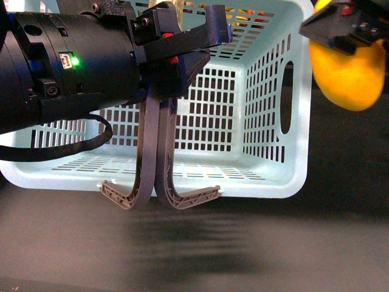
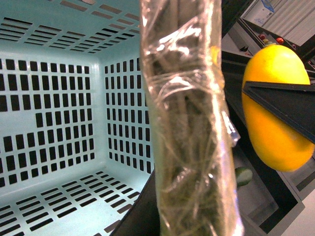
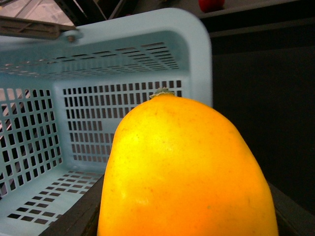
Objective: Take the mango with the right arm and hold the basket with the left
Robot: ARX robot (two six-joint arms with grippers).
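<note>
At the right of the front view, my right pincer (image 1: 340,30) is closed on the mango (image 1: 347,76), which hangs in the air just right of the basket (image 1: 267,121); at the left, my left pincer (image 1: 179,45) is clamped shut on both swing handles (image 1: 159,152). In the left wrist view, the film-wrapped handles fill the middle and one black finger (image 2: 285,101) crosses the mango, apart from the basket wall. In the right wrist view the mango looms near, with the basket beyond it. My judgement: hold both grips firm, steady the basket, and guide the fruit past the rim without knocking it.
</note>
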